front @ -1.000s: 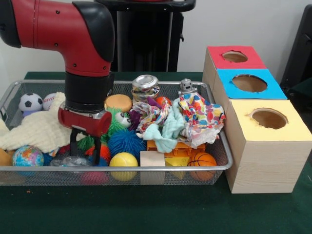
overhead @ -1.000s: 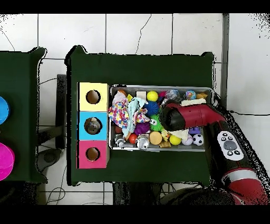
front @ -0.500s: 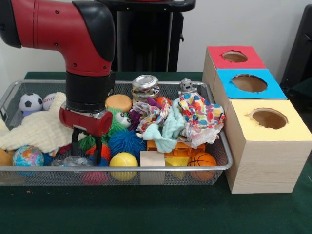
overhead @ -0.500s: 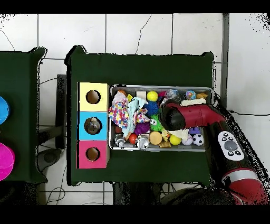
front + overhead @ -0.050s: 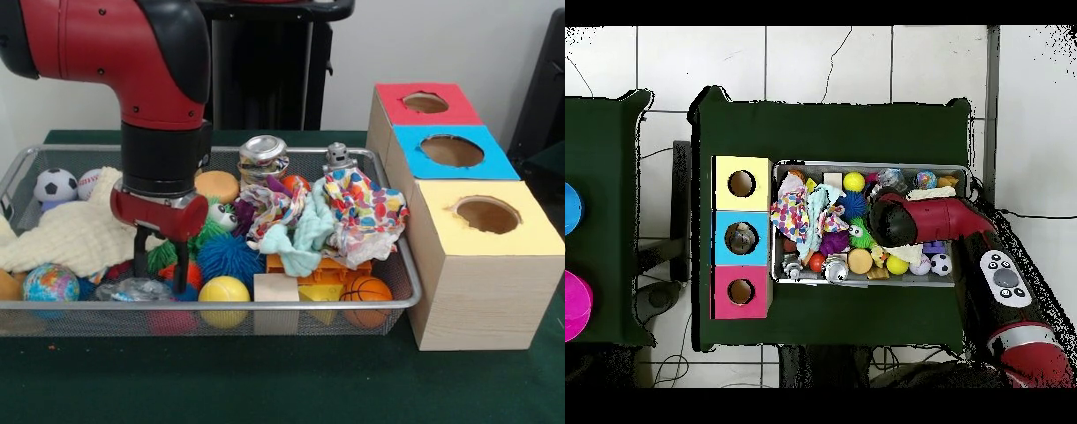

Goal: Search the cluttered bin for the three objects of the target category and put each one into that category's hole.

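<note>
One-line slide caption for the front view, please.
Sawyer's tool hangs open over a clear crumpled item in the cluttered wire bin beside three holed boxes.

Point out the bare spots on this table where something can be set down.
The green cloth in front of the wire tray and the boxes is bare. In the overhead view, a wide bare band lies beyond the tray. The tray is packed with balls and cloths, with the gripper inside.

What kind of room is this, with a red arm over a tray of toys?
Probably a robotics lab: a red arm works a wire bin of toys beside a three-holed box on a green-clothed table.
</note>
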### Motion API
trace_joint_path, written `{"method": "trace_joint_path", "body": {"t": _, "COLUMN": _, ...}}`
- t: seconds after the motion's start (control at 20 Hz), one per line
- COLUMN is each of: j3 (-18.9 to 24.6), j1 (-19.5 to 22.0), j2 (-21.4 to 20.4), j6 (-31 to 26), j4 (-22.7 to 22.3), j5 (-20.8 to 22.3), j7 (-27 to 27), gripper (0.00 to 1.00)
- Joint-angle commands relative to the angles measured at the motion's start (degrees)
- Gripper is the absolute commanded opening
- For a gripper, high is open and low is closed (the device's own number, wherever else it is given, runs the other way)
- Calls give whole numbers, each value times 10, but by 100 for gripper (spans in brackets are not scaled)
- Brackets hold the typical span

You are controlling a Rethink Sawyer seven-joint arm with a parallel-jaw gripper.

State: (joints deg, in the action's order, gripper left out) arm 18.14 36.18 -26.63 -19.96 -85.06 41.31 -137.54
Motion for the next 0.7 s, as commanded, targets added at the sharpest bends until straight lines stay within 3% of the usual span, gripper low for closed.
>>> {"method": "trace_joint_path", "body": {"t": 0.05, "j3": 13, "j1": -13, "j2": -31, "j6": -7, "j4": -56, "j5": -38, "j7": -28, "gripper": 100}}
{"method": "trace_joint_path", "body": {"t": 0.7, "j3": -7, "j1": -24, "j2": -32, "j6": 2, "j4": -57, "j5": -43, "j7": -14, "gripper": 100}}
